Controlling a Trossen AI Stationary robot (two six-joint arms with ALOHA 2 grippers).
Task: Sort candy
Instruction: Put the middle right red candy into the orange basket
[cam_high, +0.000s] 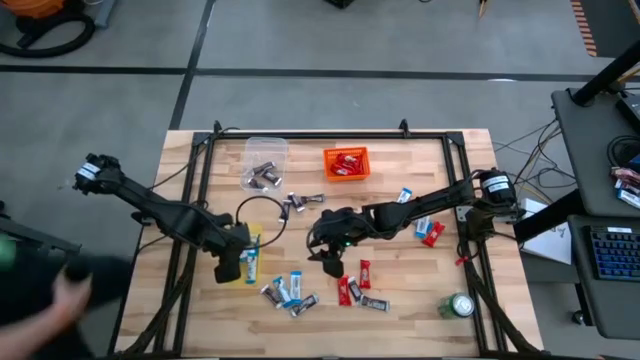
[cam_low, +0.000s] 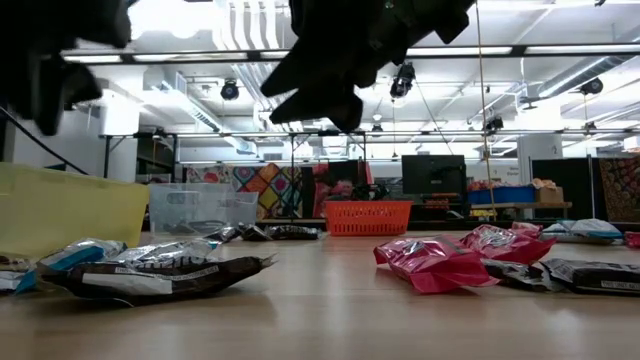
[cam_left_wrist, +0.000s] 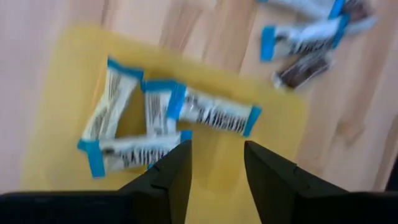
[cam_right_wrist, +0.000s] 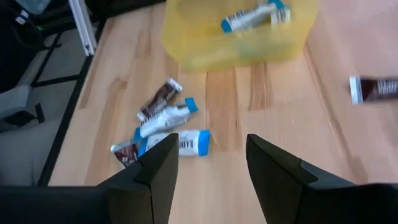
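Observation:
My left gripper (cam_high: 230, 266) hangs open just above the yellow bin (cam_left_wrist: 273, 118), fingers pointing steeply down, with nothing between them. Several blue-and-white candy bars (cam_left_wrist: 155, 124) lie on the bin's floor. My right gripper (cam_high: 328, 262) is open and empty above the table's middle, slanting toward the yellow bin (cam_right_wrist: 236, 37). A loose cluster of blue-and-white and dark brown bars (cam_right_wrist: 165, 121) lies flat on the wood in front of it. Red bars (cam_high: 350, 290) lie near the front edge. More bars (cam_high: 425, 228) lie on the right.
At the back, an orange bin (cam_high: 346, 162) holds red bars and a clear bin (cam_high: 265, 165) holds dark ones. A green can (cam_high: 460, 305) stands front right. A black cable loop (cam_high: 262, 215) hangs from my left arm. A person's blurred hand (cam_high: 60, 290) shows off the table's left.

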